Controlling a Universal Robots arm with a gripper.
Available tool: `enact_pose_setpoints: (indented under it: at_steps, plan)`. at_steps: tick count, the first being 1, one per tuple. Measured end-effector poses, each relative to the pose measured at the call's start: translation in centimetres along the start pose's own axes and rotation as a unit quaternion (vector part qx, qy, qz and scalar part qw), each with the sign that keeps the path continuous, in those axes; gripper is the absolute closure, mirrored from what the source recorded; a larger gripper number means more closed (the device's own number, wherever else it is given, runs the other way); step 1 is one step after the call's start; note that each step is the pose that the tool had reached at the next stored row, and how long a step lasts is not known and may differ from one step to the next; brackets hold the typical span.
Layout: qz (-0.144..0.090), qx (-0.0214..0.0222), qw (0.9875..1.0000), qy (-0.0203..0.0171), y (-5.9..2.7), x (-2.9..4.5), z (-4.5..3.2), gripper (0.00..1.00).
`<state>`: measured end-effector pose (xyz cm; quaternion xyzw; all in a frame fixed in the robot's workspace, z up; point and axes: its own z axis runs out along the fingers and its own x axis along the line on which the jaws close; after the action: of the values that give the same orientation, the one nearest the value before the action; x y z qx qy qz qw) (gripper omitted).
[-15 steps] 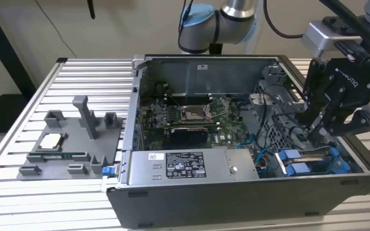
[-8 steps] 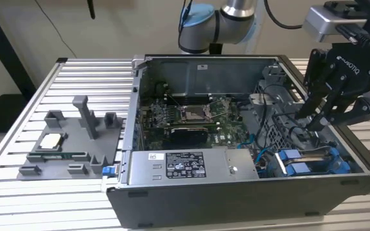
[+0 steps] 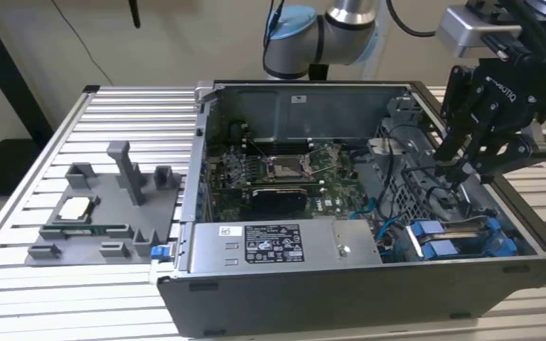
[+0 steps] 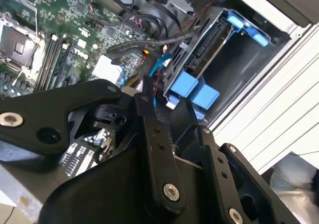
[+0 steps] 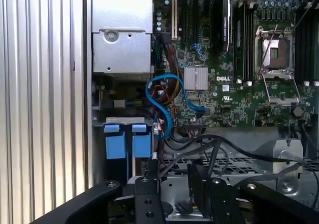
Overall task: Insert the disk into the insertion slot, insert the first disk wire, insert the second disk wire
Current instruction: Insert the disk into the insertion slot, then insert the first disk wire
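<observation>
The disk [image 4: 208,49] lies in its bright blue carrier [image 3: 436,245] inside the drive bay, at the front corner of the open computer case on the exterior view's right. The carrier's blue tabs [image 5: 127,140] face the case interior. My gripper [image 3: 455,176] hangs just above the cables beside that bay, and its black fingers [image 5: 148,186] stand apart with nothing clearly between them. A blue wire [image 5: 167,98] loops from the board towards the bay. Loose black wires [image 5: 234,147] run under my gripper [image 5: 174,176]. In the second wrist view my gripper [image 4: 167,104] sits close to the blue tabs [image 4: 193,88].
The motherboard [image 3: 283,170] covers the case floor, with the silver power supply [image 3: 273,245] along the front. A grey fixture tray [image 3: 102,206] with small parts rests on the slatted aluminium table [image 3: 121,114] at the exterior view's left. The case walls [image 3: 349,298] rise around the bay.
</observation>
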<state>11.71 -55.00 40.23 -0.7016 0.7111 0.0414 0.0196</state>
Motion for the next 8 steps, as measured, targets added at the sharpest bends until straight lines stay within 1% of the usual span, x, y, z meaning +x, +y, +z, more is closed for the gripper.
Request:
enact_pose_setpoints:
  at_steps: [3,6,7,8]
  plan:
    - [-0.003,0.0052,1.0000,-0.0026,0.00,-0.18,0.14,0.59]
    - [-0.007,0.0118,0.9999,-0.0052,-0.01,-0.23,0.25,0.59]
    - [-0.007,0.0129,0.9999,-0.0065,-0.01,-0.24,0.27,0.59]
    - [-0.007,0.0129,0.9999,-0.0077,-0.02,-0.24,0.28,0.59]
